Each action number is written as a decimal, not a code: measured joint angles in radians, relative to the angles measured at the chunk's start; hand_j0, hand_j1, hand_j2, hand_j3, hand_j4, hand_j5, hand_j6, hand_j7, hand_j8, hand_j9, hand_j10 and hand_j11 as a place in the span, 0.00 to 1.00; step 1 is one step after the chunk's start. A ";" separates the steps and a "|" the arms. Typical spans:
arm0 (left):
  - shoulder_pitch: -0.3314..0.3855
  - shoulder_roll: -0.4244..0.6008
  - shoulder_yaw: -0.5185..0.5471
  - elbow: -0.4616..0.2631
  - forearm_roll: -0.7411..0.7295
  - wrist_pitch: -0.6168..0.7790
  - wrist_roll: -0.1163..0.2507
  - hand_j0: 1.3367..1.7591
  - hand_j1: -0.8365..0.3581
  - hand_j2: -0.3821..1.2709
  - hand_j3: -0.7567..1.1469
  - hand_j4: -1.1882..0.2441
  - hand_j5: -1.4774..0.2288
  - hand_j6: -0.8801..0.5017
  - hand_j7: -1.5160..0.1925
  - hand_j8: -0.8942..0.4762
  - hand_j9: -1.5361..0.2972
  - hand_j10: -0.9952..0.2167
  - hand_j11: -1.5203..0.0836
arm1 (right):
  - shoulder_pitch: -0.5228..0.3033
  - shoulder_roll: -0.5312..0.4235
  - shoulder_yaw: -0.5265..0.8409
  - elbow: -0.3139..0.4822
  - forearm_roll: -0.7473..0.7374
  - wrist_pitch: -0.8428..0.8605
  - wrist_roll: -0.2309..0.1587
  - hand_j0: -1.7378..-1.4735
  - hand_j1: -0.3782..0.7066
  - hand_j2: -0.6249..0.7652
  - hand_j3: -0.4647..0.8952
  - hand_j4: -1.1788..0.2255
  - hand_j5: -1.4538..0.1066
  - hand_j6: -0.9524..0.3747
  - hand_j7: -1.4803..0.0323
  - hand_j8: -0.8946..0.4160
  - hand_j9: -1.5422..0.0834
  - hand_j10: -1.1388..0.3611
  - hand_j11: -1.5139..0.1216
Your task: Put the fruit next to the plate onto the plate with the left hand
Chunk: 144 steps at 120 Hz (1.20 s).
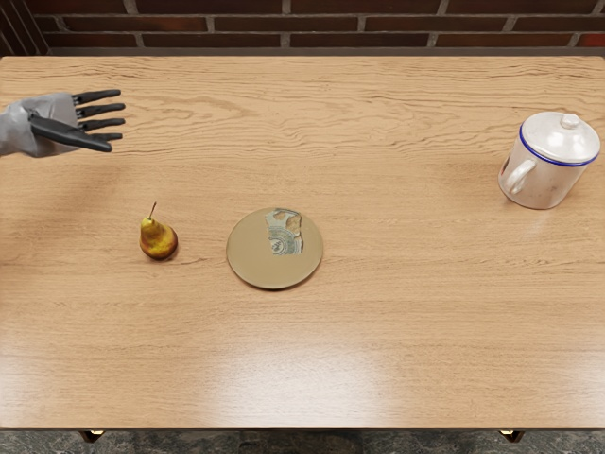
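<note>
Over by the table's (397,340) left edge the left hand (80,118) hangs, fingers spread and empty, open wood between it and the pear (158,238) standing near the plate (253,263), at its nine o'clock.

Pear (158,239): yellow with a russet-red blush low on its body, standing upright on the tabletop (378,331), thin stem pointing up. It lies near the plate's left edge without touching it. Plate (260,260): round, tan, lying flat, with a grey-green patterned patch in its upper right part.
</note>
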 joint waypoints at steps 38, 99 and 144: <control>-0.016 0.015 -0.034 -0.048 0.146 0.000 -0.102 0.76 0.97 0.23 0.40 0.81 0.85 0.62 0.87 0.64 0.82 0.80 0.93 | -0.002 0.000 0.000 0.000 0.001 0.005 0.000 0.30 0.03 0.45 0.34 0.84 0.93 0.72 0.98 0.68 0.95 0.76 0.93; 0.022 0.071 -0.107 -0.213 0.670 0.001 -0.642 0.76 0.95 0.24 0.40 0.80 0.84 0.61 0.86 0.62 0.81 0.79 0.92 | -0.003 0.000 0.001 0.000 0.001 0.009 0.000 0.30 0.03 0.45 0.34 0.84 0.93 0.72 0.98 0.68 0.95 0.76 0.93; 0.114 0.098 -0.100 -0.264 0.841 0.001 -0.879 0.76 0.96 0.24 0.40 0.80 0.84 0.61 0.86 0.62 0.81 0.79 0.92 | -0.003 0.000 0.001 0.000 0.001 0.009 0.000 0.30 0.03 0.45 0.34 0.84 0.93 0.72 0.98 0.68 0.95 0.76 0.93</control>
